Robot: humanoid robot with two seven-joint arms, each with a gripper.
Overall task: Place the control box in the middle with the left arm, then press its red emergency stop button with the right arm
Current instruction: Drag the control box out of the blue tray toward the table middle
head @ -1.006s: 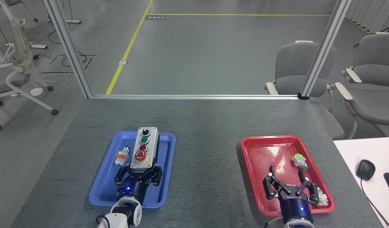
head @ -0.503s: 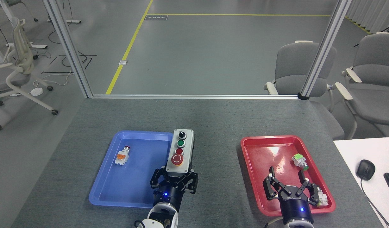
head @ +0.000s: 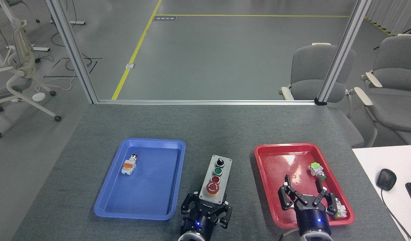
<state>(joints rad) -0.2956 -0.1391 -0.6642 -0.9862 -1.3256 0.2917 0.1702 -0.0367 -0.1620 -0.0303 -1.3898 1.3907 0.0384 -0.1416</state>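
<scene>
- The control box (head: 216, 180) sits between the blue tray (head: 108, 201) and the red tray (head: 269, 201), over the grey table (head: 208, 127) — whether it rests on the cloth or hangs just above it, I cannot tell.
- The left gripper (head: 206, 209) is clenched on the box's near short end, fingers on either side.
- The box looks rigid with a hard casing, likely fairly weighty for its size; held by one end, it may tip, so setting it flat matters.
- The red emergency stop button (head: 213, 188) lies nearest that grip — it should take a firm straight push from above.
- The right gripper (head: 305, 195) hovers over the red tray with fingers spread, holding nothing.
</scene>
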